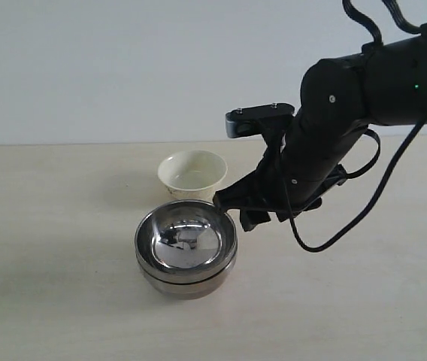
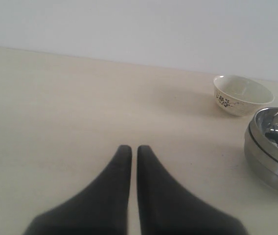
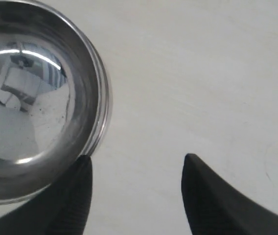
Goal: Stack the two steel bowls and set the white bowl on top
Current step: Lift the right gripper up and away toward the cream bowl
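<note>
On pale tabletop [image 1: 48, 301], white wall [image 1: 123, 60] behind (left gripper [image 2: 129, 149] clenched, right gripper [image 3: 137, 157] released)

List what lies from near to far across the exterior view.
Stacked steel bowls → white bowl → wall. The right gripper is left out: it sits beside both bowls, depth unclear.

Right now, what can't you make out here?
- Lower steel bowl: inside hidden by the upper steel bowl, exterior view.
- White bowl: foot hidden behind the steel bowls, exterior view.
- Both steel bowls: cut off by frame edges in both wrist views.
- Left claw: outside the exterior view.
</note>
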{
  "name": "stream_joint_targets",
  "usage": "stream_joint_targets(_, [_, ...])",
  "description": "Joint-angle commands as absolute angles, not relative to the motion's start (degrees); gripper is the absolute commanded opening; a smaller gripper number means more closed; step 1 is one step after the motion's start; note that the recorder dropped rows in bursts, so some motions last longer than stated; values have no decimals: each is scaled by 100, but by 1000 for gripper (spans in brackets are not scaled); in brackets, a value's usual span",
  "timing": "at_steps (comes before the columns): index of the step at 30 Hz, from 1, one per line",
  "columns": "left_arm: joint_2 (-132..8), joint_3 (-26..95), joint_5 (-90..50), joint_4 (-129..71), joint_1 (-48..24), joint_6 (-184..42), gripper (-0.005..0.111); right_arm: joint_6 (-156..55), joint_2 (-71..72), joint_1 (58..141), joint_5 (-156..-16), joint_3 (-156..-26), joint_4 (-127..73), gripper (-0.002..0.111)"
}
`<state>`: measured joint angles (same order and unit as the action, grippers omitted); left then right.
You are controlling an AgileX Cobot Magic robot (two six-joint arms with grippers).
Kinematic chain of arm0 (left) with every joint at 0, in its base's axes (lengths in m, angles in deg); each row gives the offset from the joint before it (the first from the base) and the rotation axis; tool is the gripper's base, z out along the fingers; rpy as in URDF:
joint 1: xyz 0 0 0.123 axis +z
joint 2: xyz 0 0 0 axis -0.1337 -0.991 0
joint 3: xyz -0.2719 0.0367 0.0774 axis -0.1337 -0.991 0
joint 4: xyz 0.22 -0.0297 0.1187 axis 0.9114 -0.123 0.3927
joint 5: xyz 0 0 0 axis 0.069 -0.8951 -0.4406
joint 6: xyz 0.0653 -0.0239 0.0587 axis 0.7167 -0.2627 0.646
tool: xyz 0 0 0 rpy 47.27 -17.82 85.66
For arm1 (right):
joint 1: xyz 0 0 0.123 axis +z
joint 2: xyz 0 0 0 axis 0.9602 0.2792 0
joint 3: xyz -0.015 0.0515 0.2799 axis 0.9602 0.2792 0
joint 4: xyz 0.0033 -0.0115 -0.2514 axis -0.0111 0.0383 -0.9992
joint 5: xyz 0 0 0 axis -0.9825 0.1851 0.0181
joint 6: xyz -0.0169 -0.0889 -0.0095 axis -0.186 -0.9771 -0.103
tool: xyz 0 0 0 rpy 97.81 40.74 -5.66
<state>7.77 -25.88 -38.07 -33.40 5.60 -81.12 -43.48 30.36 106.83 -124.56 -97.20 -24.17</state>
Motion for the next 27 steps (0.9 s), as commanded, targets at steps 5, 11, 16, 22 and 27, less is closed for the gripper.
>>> stream_joint_targets(5, [797, -2609, -3791, -3356, 580, -8096, 4, -4196, 2462, 10689, -12454, -9366, -2787, 48])
stream_joint_targets(11, [797, -2609, -3791, -3356, 580, -8096, 4, -4196, 2255, 10689, -12210, -9053, -2969, 48])
stream_joint_targets(16, [797, -2609, -3791, -3356, 580, -8096, 4, -3944, 2232, 10689, -12230, -8993, -3327, 48])
stream_joint_targets(22, [797, -2609, -3791, -3356, 580, -8096, 4, -3830, 2232, 10689, -12243, -8993, -3481, 48])
stream_joint_targets(27, [797, -2609, -3791, -3356, 580, -8096, 4, -3642, 2232, 10689, -12013, -8993, -3481, 48])
